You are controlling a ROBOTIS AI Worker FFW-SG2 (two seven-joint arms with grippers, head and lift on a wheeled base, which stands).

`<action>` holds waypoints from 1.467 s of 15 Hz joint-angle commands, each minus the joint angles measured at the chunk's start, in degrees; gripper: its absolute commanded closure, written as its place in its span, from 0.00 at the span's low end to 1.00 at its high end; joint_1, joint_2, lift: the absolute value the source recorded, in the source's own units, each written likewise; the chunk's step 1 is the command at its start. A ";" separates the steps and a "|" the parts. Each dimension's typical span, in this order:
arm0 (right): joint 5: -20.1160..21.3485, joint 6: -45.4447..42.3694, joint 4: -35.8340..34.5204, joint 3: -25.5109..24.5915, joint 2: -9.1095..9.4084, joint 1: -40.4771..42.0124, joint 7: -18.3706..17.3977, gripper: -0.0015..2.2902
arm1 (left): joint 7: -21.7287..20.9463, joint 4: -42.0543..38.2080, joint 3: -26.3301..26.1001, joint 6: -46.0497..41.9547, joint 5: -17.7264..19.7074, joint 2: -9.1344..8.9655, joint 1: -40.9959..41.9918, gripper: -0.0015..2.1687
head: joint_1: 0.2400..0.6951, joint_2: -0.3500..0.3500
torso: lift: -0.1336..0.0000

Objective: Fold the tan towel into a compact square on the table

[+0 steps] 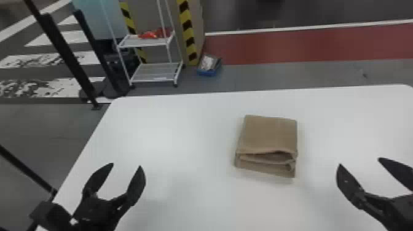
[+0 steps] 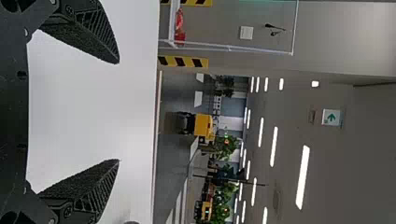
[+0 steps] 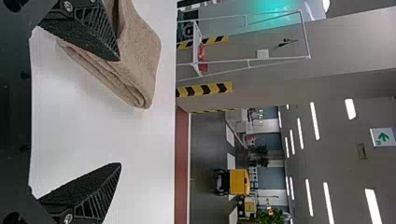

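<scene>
Ceiling strip lights [image 2: 303, 177] glow white in both wrist views; soft glare pales the tabletop [image 1: 172, 123], faint shadow edging the tan towel [image 1: 270, 135].

Table [image 1: 184, 132] runs from lower left of frame out to the right edge. Towel [image 1: 270, 135] lies on it, right of frame centre, nearer the far edge than the bottom of frame. Left gripper [image 1: 126, 166] at lower left, right gripper [image 1: 360, 162] at lower right; towel sits between them sideways and farther back. Both look to be above the tabletop, height hard to judge from here. Behind the table, upper left of frame: cart [image 1: 132, 42] on the floor [image 1: 261, 76], small items [image 1: 148, 34] on its upper shelf. Box [image 1: 209, 72] on floor just right of cart. Bars [image 1: 66, 55] left of cart.
</scene>
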 commanded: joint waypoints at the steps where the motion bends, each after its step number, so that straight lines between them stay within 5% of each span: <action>1: 0.00 0.00 0.00 0.09 0.14 0.00 -0.02 0.04 | 0.00 0.00 -0.09 0.04 0.07 0.01 0.00 0.06 | 1.00 0.79 | 0.07; 22: 0.35 0.18 -0.08 0.53 0.14 0.00 -0.46 0.04 | -0.09 -0.35 0.26 0.22 -0.01 0.10 0.18 0.06 | 1.00 0.80 | 0.07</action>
